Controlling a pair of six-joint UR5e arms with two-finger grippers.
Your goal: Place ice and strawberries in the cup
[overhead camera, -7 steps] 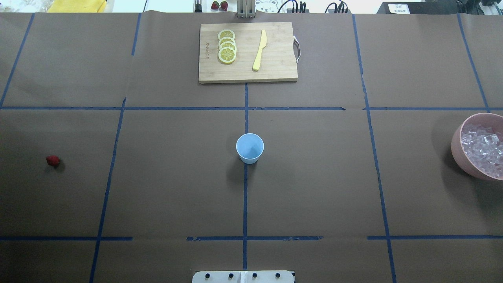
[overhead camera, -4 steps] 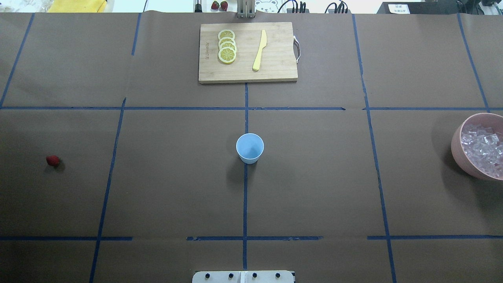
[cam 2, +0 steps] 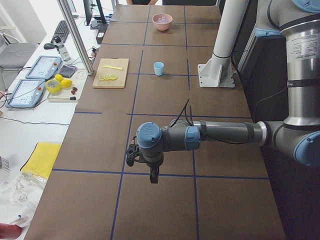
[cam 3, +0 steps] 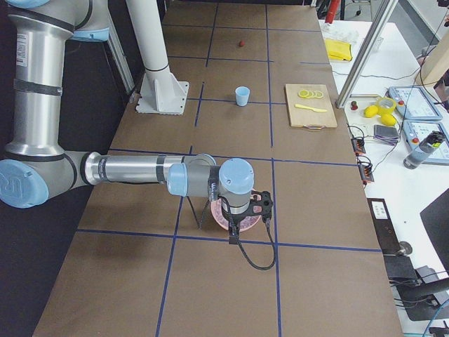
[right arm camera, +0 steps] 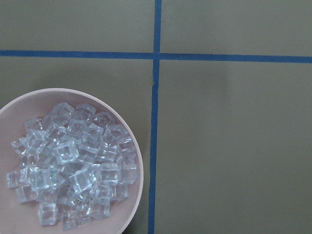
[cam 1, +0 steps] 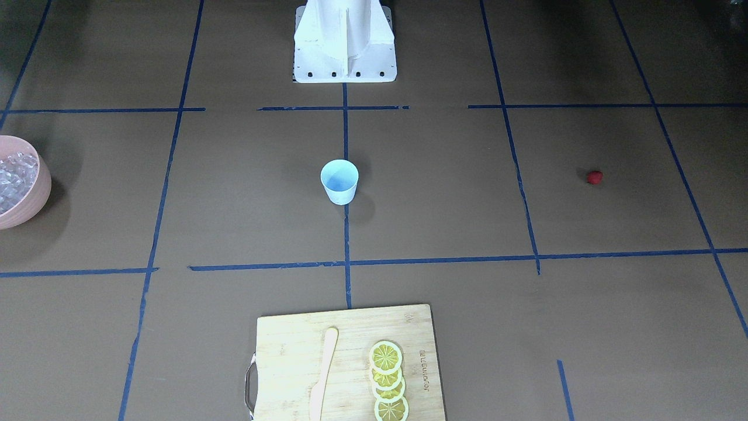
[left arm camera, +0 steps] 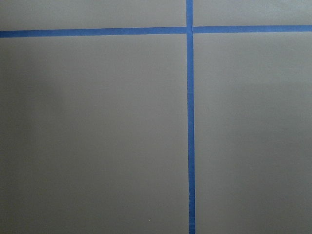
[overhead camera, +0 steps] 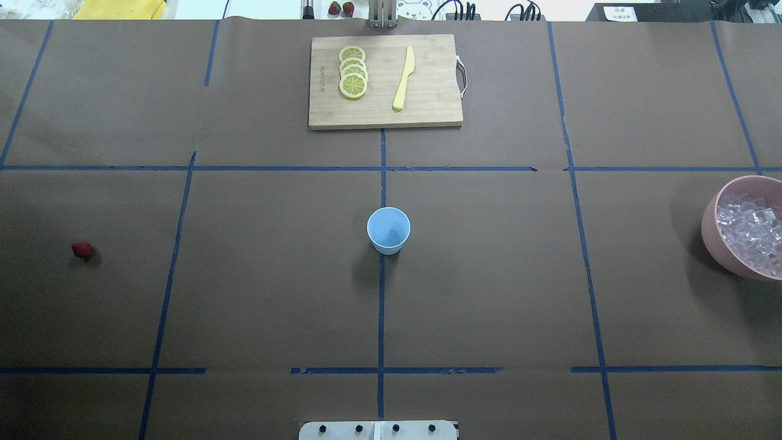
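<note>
Ice under right end effector

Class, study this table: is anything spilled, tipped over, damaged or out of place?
Nothing stands out. The cup stands upright and looks empty, the ice sits inside the pink bowl, the strawberry lies alone on the table, and the lemon slices and knife rest neatly on the cutting board.

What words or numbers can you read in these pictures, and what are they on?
Cutting board: a small brand mark beside the lemon slices, too blurred to read.
White label at the top of the overhead view: dark print, too small to read.
Labels on the robot's arms: small print, too small to read.
</note>
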